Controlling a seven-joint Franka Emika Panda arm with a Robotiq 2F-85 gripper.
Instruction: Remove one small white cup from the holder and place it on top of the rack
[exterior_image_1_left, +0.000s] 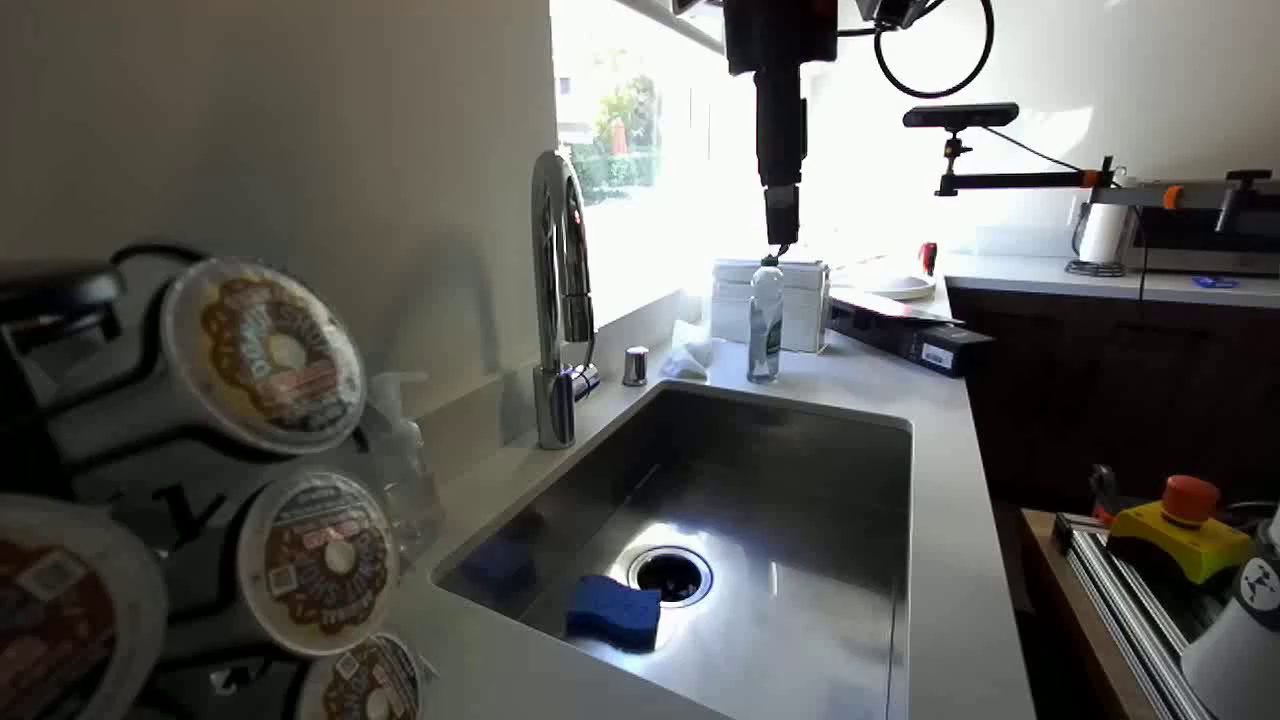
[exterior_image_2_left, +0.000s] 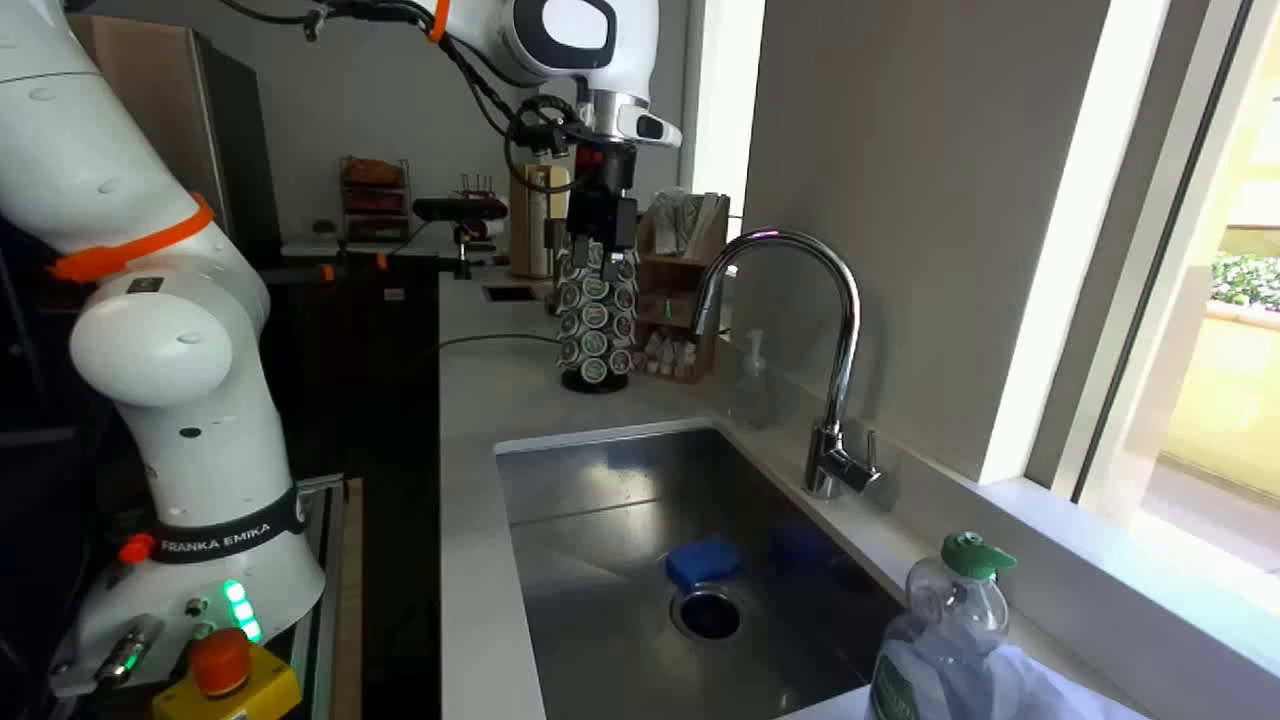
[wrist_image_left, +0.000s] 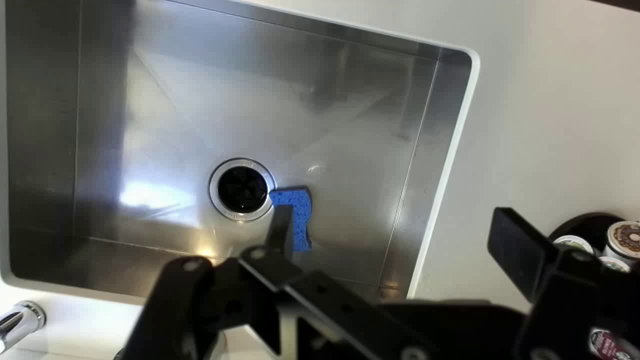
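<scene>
many cups (exterior_image_1_left: 265, 355) visible on holder (exterior_image_1_left: 60, 290) | gripper (exterior_image_1_left: 782, 240) pointing down | blue sponge (exterior_image_1_left: 613, 612) in sink (exterior_image_1_left: 800, 530)

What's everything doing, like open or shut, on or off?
Fingers: open, holding nothing
Holder: upright, bearing cups
Small white cups: in the holder
Tap: no water showing
Drain: uncovered
Sponge: lying beside the drain
Green-capped bottle: upright
Base lights: lit green
Red button: can't tell
</scene>
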